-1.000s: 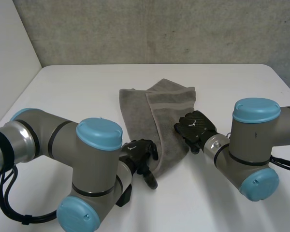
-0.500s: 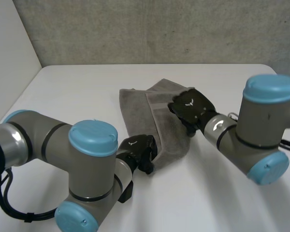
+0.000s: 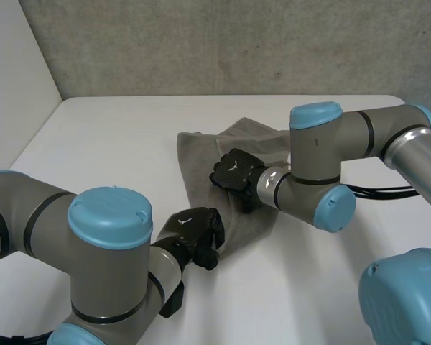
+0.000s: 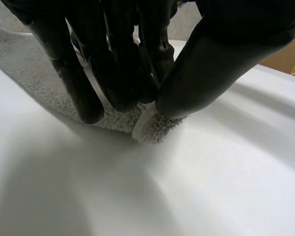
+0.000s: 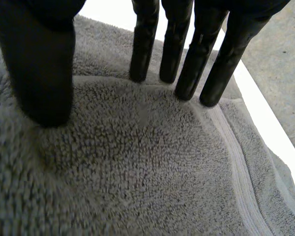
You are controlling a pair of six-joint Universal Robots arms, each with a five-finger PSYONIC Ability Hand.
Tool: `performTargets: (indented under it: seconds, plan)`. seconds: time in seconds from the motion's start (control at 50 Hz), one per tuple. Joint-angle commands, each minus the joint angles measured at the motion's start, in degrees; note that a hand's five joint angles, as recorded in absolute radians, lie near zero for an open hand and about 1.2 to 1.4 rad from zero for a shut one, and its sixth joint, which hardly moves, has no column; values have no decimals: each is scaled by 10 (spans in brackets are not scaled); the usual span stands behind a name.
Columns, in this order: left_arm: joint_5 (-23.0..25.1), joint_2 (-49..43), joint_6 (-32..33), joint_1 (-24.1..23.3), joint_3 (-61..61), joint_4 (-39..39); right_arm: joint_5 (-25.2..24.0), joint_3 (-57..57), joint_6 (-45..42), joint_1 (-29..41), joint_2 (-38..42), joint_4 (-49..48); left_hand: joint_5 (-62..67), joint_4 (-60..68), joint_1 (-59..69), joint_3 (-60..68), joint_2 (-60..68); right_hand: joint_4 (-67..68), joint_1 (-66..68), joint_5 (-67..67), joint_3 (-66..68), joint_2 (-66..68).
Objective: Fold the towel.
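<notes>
The grey towel (image 3: 198, 164) lies partly folded on the white table (image 3: 115, 136). The left hand (image 3: 194, 231) pinches the towel's near corner, thumb against fingers. The right hand (image 3: 235, 171) moves with straight, spread fingers just over the towel's middle (fingertips at a fold edge). Bare table surrounds the towel.
</notes>
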Motion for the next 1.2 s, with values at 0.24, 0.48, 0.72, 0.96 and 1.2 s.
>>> performTargets:
  seconds: [0.24,0.48,0.72,0.96,1.2]
  plan:
    - [-1,2,29,53,16,-1,60,12,40,-10,-128,0,53,24,71,41,31,402,399,412,398,400]
    - [0,61,39,145,43,0,50,206,192,-57,-388,-60,53,24,71,41,31,402,399,412,398,400]
    - [15,144,28,147,136,0,56,234,353,-67,-529,-86,52,23,69,40,30,402,399,412,398,400]
    - [22,88,25,68,20,8,81,311,274,-57,-451,-94,-628,-657,-610,-640,-650,402,399,412,398,400]
    - [26,-4,-43,37,15,14,162,335,260,-12,-416,-125,-616,-645,-599,-628,-638,402,399,412,398,400]
